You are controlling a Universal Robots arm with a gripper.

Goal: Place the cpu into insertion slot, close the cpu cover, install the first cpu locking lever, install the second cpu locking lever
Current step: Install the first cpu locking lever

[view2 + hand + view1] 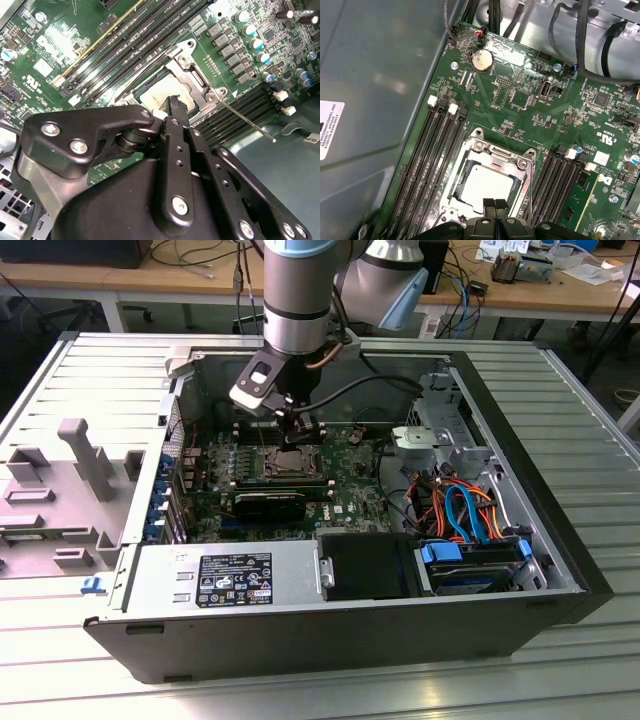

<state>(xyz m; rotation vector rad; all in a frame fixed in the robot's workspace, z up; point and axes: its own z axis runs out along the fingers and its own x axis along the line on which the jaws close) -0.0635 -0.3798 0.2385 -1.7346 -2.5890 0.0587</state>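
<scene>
Found cpu (487, 185) seated flat in insertion slot (456, 179), dull silver top showing through the cutout of cpu cover (495, 157). Read cover as lowered over the chip, frame lying around it on all visible sides; judged placing step done, cover step done or nearly so. Spotted one locking lever (247, 120) as a thin bare rod, unlatched by the look of it, starting at a socket corner and running off over a bank of memory slots (240, 107) toward the bare case floor; long axis pointing away from the socket, free end well clear of the end effector (495, 204). Could not tell how high off the board, nor whether first or second lever. Placed end effector right above the socket, fingertips over one edge of the cpu in both wrist views, just beside the cover's rim. Saw fingers pressed together, clenched on nothing visible. Could not tell touching or hovering. In exterior view, saw end effector hanging straight down into open computer case (560, 570) lying on ribbed tabletop (590, 370), socket directly beneath on green motherboard (520, 100). Judged lever root nearer to fingertips than lever tip, lever lying off to one side of the end effector rather than under it
</scene>
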